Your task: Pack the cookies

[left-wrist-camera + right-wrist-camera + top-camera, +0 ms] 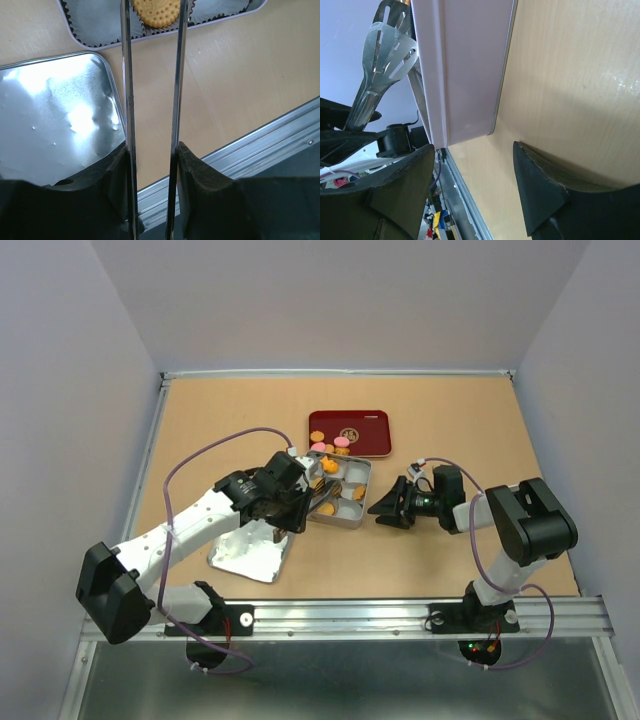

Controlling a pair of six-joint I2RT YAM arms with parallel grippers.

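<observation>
Tan wood tabletop (220,420), two arms mounted at near edge.

- Cookies (341,444): small round and flower-shaped pieces. A few orange and pink ones loose on near-left part of dark red tray (366,426). Others, orange and yellow, in compartments of silver tin (335,523). One yellow cookie (156,11) in a paper-lined compartment, seen from left wrist between the two metal arms.
- Silver tin: square, divided into compartments, set just in front of tray and between the two arms' working ends. Plain side wall close up in right wrist view.
- Tin lid (250,555): flat on tabletop, shiny, faintly dented, left of tin and nearer the bases, apart from it.
- Tongs (128,100): two slim metal arms, parallel with a gap between, reaching out over tin. Slotted spoon-shaped tip visible in right wrist view, above tin's far side.
- Left end effector (298,508): fingers pressed against outer faces of tongs, pinching them, poised over near-left part of tin.
- Right end effector (378,512): spread wide, nothing between fingers, low over tabletop just right of tin, aimed at its side wall. Contact with wall impossible to tell.
</observation>
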